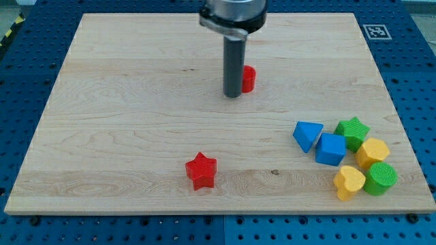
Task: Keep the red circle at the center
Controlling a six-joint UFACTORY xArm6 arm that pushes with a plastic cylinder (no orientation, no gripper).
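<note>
Wooden board point(136, 102) on a blue perforated bench point(409, 41). My tip point(233, 95) is down on the board a little toward 12 o'clock from its middle. It is a bare rod: nothing to open or close, and it holds nothing.

Red circle point(249, 78) sits just at the tip's 2 o'clock, partly hidden behind the rod; touching or a hair apart, cannot tell.

Red star point(201, 170) lies well apart, toward 7 o'clock from the tip, near the view's bottom edge.

Cluster at the board's 4 o'clock corner, blocks close together:
- blue triangle point(308, 135), at the cluster's 9 o'clock
- blue cube point(331, 149), just beside it
- green star point(353, 131), at 12 o'clock
- yellow hexagon point(373, 152)
- yellow heart point(349, 182), at 6 o'clock
- green cylinder point(380, 178), at 4 o'clock, beside the heart

Fiducial marker point(375, 31) at the board's 1 o'clock corner.
</note>
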